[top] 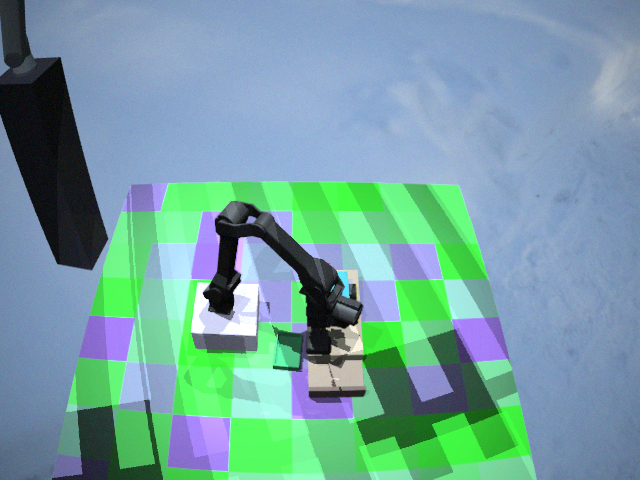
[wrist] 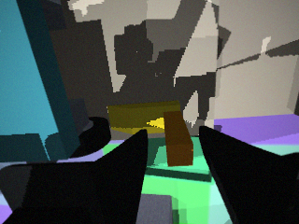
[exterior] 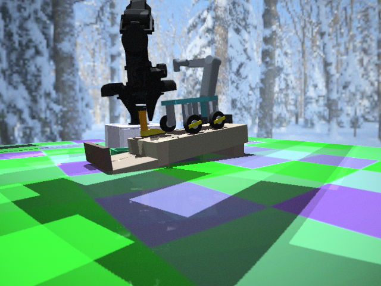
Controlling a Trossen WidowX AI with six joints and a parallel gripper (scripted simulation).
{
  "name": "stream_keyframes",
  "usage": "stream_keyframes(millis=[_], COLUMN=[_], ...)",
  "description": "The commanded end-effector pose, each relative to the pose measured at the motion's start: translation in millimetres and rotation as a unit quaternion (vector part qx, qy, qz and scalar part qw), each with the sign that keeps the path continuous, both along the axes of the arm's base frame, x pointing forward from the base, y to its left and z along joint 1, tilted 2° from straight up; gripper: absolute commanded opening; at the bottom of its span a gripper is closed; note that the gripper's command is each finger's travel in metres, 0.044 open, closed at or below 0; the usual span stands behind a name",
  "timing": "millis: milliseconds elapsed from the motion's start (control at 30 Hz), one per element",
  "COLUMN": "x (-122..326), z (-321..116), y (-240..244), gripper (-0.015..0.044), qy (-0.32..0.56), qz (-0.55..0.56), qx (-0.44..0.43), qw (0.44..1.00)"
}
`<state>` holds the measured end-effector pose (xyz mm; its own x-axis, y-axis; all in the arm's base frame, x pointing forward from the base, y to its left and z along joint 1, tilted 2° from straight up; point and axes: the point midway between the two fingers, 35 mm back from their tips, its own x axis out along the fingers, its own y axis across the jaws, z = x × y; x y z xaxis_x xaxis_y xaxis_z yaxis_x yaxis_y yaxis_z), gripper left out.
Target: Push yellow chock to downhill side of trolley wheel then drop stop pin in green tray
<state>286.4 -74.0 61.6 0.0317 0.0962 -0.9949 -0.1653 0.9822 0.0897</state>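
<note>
The yellow chock [exterior: 152, 132] [wrist: 140, 117] lies on the ramp [top: 336, 374] [exterior: 200, 141] just downhill of the trolley's far wheel [exterior: 167, 123] [wrist: 98, 134]; whether they touch is unclear. Its orange handle [exterior: 143, 118] [wrist: 178, 145] stands up between my fingers. My gripper [exterior: 141, 121] [wrist: 173, 133] is partly open, with a gap on both sides of the handle in the wrist view. The trolley [top: 343, 280] [exterior: 190, 100] [wrist: 23, 79] stands upright on the ramp. The pin's red head [top: 328, 264] barely shows beside my arm. The green tray [top: 288, 351] [wrist: 179, 174] holds nothing visible.
My arm's white base block [top: 224, 341] [exterior: 115, 135] stands left of the tray. A brown end board [exterior: 97, 156] closes the low end of the ramp. A grey arm [exterior: 211, 77] shows behind the trolley. A tall dark pedestal [top: 51, 165] stands beyond the table.
</note>
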Motion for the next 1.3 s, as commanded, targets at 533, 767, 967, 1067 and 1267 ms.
stream_keyframes(millis=[533,767,967,1067,1267], x=[-1,10,12,14,15], z=[51,70,73,75,78], y=[-6,21,37,49,72], gripper=[0.0242,0.0190,0.0190,0.0190,0.0190], qy=[0.001,-0.034,-0.024,-0.015,0.006], qz=[-0.001,0.018,-0.059,-0.115,-0.224], qx=[0.002,0.013,0.027,0.037,0.055], qw=[1.000,0.999,0.998,0.993,0.973])
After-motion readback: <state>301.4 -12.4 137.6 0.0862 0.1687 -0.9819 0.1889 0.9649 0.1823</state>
